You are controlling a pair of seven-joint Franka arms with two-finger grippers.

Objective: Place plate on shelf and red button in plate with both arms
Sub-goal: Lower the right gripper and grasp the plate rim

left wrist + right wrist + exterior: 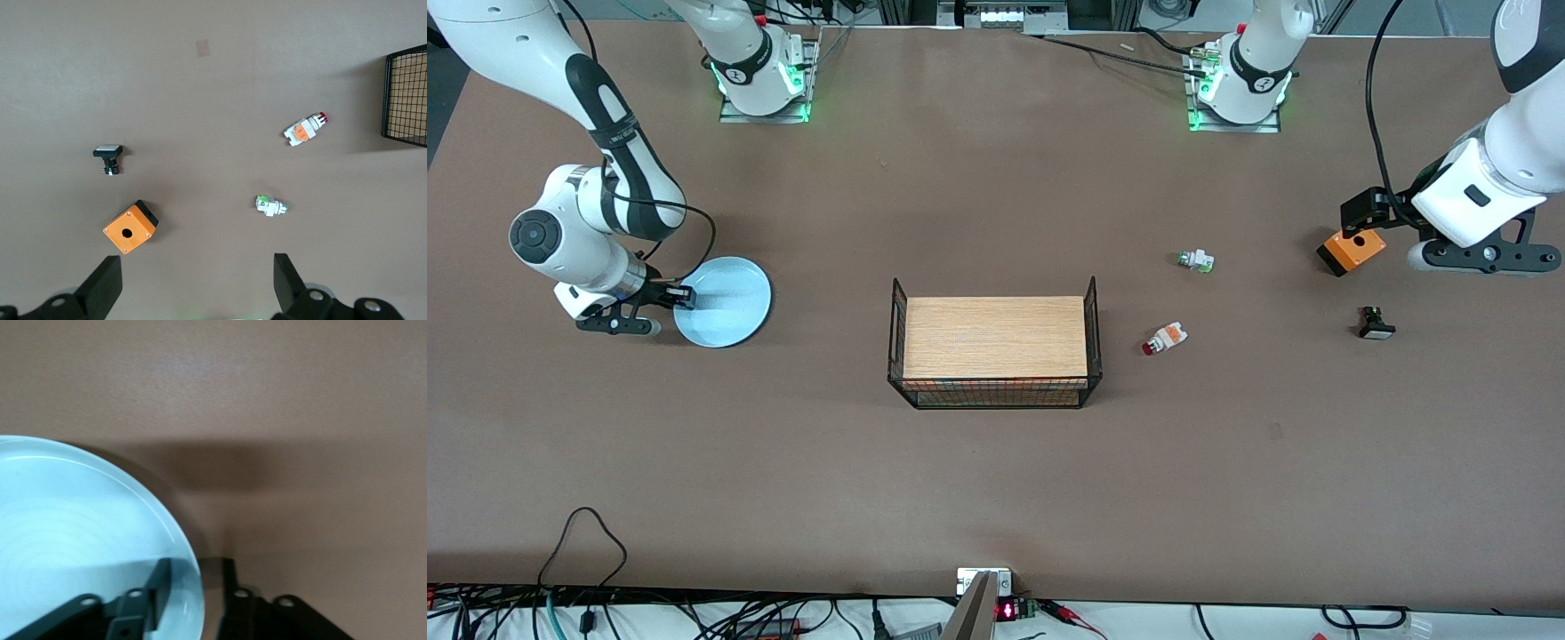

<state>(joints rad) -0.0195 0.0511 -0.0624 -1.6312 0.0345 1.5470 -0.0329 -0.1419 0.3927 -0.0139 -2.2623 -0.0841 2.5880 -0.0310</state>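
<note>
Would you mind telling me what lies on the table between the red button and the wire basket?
Nothing: in the front view, the stretch between the red button and the wire basket is bare tabletop. The left wrist view shows the same gap empty.
</note>
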